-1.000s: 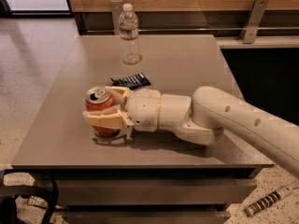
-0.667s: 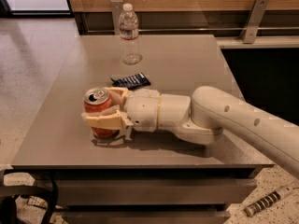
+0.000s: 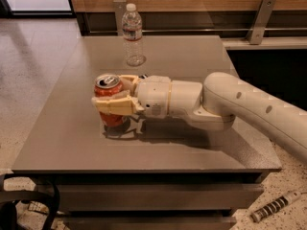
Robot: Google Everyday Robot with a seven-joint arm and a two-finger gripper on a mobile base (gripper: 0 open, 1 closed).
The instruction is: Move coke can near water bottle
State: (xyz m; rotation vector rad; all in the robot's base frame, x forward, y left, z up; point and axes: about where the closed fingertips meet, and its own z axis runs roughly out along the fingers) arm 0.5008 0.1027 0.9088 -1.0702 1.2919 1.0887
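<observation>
Closest to me, off the front of the counter point(image 3: 62, 138), part of a black chair stands at lower left. A ribbed, spring-like rod point(image 3: 274, 208) lies at lower right. Neither is in my way.

On the counter's near left part sits the work. The claw point(image 3: 109, 93) is closed around the coke can point(image 3: 107, 84). One pale finger crosses the can's front at mid-height and the other sits behind it, by the silver top. The can stands upright in the grip. I cannot tell whether its base rests on the counter or hangs just clear of it. The arm point(image 3: 249, 104) reaches in from my right, low and nearly level over the surface.

Farther back, a little right of the can, the water bottle point(image 3: 132, 37) stands upright and alone, well apart from the can. A wooden wall with a metal rail point(image 3: 261, 13) closes off the far side.

I judge the grasp made and the carry toward the bottle just begun. My worries:

- The bottle is tall, narrow and probably light. A brush from the can or the thick wrist behind the claw would likely tip it, so I would come in slowly and stop short.
- If the can's base is dragging, friction could twist it in the fingers.
- The hold is a mid-height pinch on a smooth round wall, so a jerky move could let the can slide or tilt.
- Opening the claw before the can sits flat could leave it toppling toward the bottle.
</observation>
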